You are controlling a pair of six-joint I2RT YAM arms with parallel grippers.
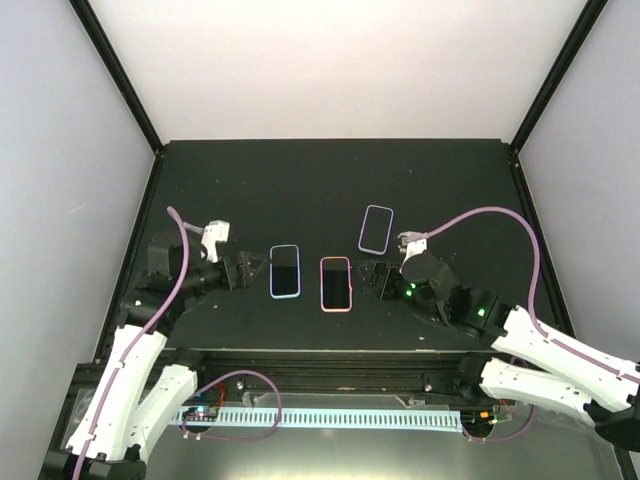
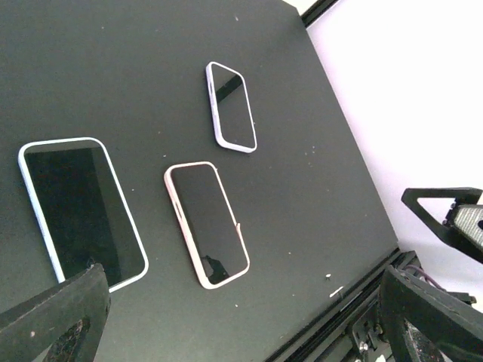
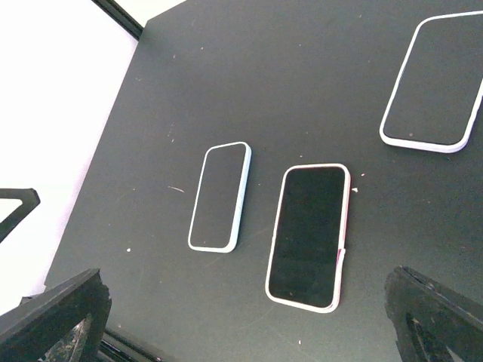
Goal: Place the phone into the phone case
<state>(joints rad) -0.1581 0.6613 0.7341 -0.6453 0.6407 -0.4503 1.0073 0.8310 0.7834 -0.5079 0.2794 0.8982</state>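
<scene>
Three phones are seen lying flat and face up on the black table (image 1: 330, 180), each with a dark face and a coloured rim. The blue-rimmed phone (image 1: 285, 271) is placed to the left. The pink-rimmed phone (image 1: 336, 284) is set just beside it on the right, slightly nearer the arms and apart from it. The purple-rimmed phone (image 1: 376, 229) is laid further back and to the right, apart from the other two and slightly tilted. Whether any of the three is an empty case and not a cased phone cannot be told from the pictures. The left gripper (image 1: 255, 270) is held well above the table, just left of the blue-rimmed phone and pointed toward it, but no contact is seen. In the left wrist view its fingers (image 2: 60, 317) are spread wide at the bottom corners, and nothing is gripped between them. The right gripper (image 1: 372, 277) is held well above the table, just right of the pink-rimmed phone and in front of the purple-rimmed one. Its fingers (image 3: 434, 317) are likewise spread wide, and nothing is held. All three phones are seen untouched in both wrist views.
</scene>
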